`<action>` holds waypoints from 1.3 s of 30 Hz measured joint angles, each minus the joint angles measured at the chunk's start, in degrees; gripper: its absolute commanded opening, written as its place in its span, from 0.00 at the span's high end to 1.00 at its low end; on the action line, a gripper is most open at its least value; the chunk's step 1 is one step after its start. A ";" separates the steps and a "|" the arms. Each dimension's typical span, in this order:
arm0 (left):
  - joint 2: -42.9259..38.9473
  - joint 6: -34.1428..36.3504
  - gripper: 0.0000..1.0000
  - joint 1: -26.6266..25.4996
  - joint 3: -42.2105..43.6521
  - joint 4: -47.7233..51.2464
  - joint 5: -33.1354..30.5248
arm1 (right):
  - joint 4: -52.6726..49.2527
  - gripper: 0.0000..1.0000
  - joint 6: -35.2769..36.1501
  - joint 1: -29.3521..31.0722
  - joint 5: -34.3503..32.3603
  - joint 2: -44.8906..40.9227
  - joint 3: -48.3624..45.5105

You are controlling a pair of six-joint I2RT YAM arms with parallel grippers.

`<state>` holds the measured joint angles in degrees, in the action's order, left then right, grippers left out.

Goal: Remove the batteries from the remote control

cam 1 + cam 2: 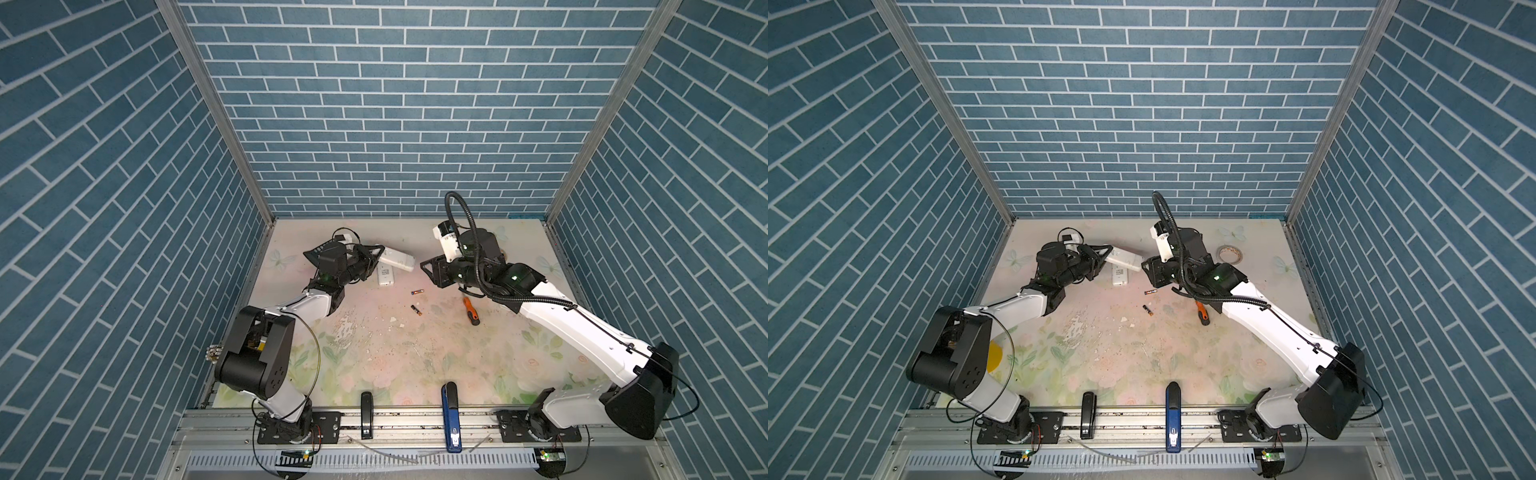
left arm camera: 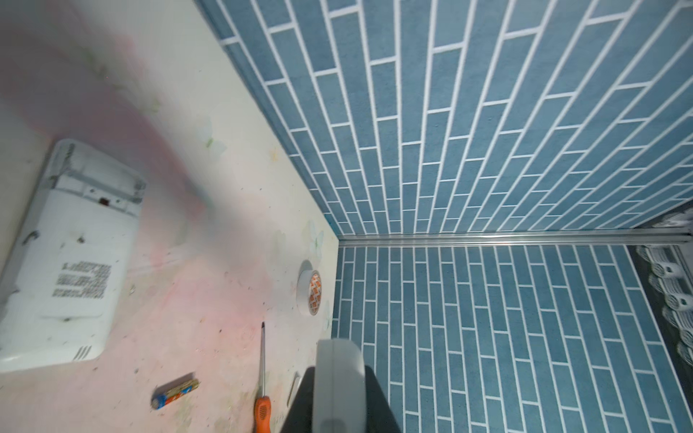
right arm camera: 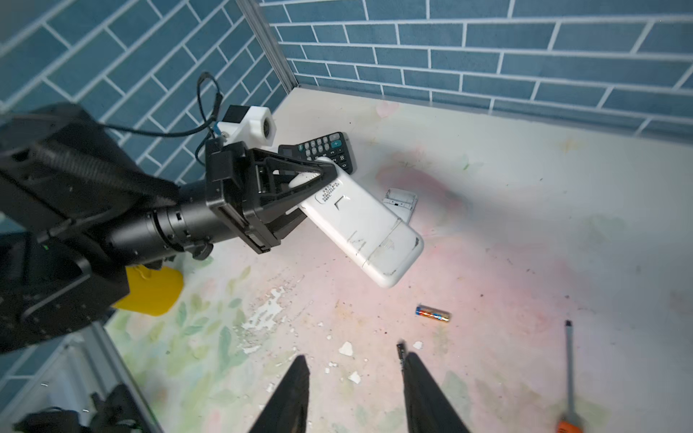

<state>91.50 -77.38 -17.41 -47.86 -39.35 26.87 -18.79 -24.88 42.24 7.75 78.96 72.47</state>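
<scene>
White remote control point(image 3: 367, 232) hangs tilted above the floral table point(image 3: 525, 225), with one end pinched tight between the jaws of the left gripper point(image 3: 318, 176). An orange-and-blue battery point(image 3: 432, 314) lies loose on the table near it. A dark battery point(image 1: 416, 310) lies a little nearer the front edge. The right gripper point(image 3: 355, 358) hovers close by, its jaws spread and holding nothing. An orange-handled screwdriver point(image 1: 471, 311) lies beside the batteries, and a black calculator point(image 3: 326, 148) sits to the left of the remote.

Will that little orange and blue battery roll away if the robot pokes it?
Probably: the battery is a round cylinder lying sideways on the flat table, so a nudge likely rolls it. Being tiny, it's probably light.
</scene>
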 measured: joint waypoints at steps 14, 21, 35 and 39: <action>-0.02 0.85 1.00 -4.87 0.15 -12.90 -2.89 | 18.40 0.53 -23.85 -9.51 13.57 5.29 -7.61; -0.07 1.99 1.00 -6.10 0.15 -13.29 -2.89 | 21.14 0.53 -25.59 -10.16 16.35 7.17 -7.58; -1.64 3.28 1.00 -6.29 0.98 -13.29 -3.76 | 23.98 0.63 -27.89 -10.88 18.32 8.63 -7.56; -1.64 3.28 1.00 -6.34 1.16 -13.29 -3.72 | 24.79 0.58 -28.26 -10.91 19.06 9.33 -7.52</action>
<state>89.86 -74.11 -23.75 -46.70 -52.64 23.16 6.00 -53.15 31.33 26.81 88.29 64.95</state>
